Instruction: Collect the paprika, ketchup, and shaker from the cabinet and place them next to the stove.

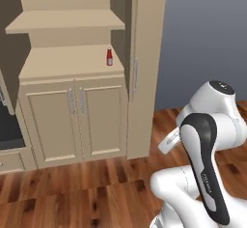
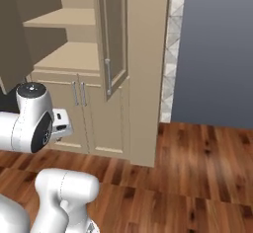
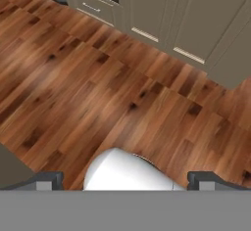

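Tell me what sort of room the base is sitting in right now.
Most likely a home kitchen: a tall beige cabinet with open shelves and two lower doors, a small red ketchup bottle on its shelf, a wood-plank floor, and a dark built-in appliance at the left edge.

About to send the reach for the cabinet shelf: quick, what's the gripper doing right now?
Gripper: open, fingers spread wide, holding nothing, pointed down at the wooden floor.
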{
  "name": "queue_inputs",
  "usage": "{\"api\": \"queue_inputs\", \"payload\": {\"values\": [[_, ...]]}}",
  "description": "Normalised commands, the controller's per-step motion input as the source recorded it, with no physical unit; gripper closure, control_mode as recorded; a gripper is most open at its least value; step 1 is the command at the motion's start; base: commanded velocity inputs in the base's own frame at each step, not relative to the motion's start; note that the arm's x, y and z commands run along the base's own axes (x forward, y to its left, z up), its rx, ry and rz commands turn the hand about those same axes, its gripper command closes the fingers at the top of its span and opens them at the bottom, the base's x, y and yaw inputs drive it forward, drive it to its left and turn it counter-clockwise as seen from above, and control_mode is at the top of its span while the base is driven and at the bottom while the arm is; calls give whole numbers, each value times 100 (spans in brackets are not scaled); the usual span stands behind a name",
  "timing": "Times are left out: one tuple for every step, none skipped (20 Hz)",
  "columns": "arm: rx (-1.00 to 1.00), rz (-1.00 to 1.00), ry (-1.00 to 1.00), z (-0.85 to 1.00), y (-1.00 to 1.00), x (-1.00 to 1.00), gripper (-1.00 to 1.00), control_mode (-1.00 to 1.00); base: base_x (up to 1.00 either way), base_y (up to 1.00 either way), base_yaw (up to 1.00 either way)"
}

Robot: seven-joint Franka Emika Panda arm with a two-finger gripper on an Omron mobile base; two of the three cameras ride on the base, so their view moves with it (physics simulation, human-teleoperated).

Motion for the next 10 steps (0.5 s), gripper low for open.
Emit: {"api": "queue_inputs", "payload": {"values": [[0, 0, 0, 0, 0, 0, -100, 100, 52, 71, -27], [0, 0, 0, 0, 0, 0, -100, 100, 54, 73, -23], [0, 0, 0, 0, 0, 0, -100, 100, 60, 63, -15], [0, 0, 0, 0, 0, 0, -100, 100, 65, 44, -8], [0, 0, 0, 0, 0, 0, -100, 100, 69, 29, 0], [0, 0, 0, 0, 0, 0, -100, 100, 71, 22, 0], [0, 0, 0, 0, 0, 0, -100, 100, 72, 24, 0], [0, 0, 0, 0, 0, 0, -100, 100, 70, 35, 0], [0, 0, 0, 0, 0, 0, -100, 100, 64, 49, 0], [0, 0, 0, 0, 0, 0, -100, 100, 68, 53, 2]]}}
